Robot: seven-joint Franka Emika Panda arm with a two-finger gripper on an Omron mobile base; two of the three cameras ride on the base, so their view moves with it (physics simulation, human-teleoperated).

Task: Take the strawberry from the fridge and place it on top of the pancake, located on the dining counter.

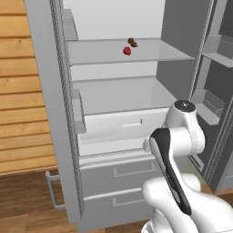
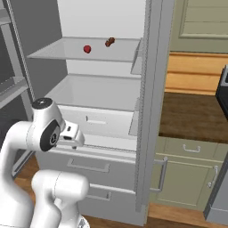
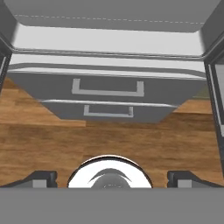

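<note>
The fridge stood with both doors swung wide. On its upper white shelf lay the strawberry, with a small dark-red object, too small to identify, just behind it. The shelf below looked bare. The pincer pointed down at the two bottom drawers and wooden floor, fingertips spread wide apart, holding nothing.

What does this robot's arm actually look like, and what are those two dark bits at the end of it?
The arm is made of smooth, rounded white segments with dark grey joint bands and a round grey cap on one joint. No cables show, only small markings. The dark bits are the gripper's two small, blocky fingertips.
</note>
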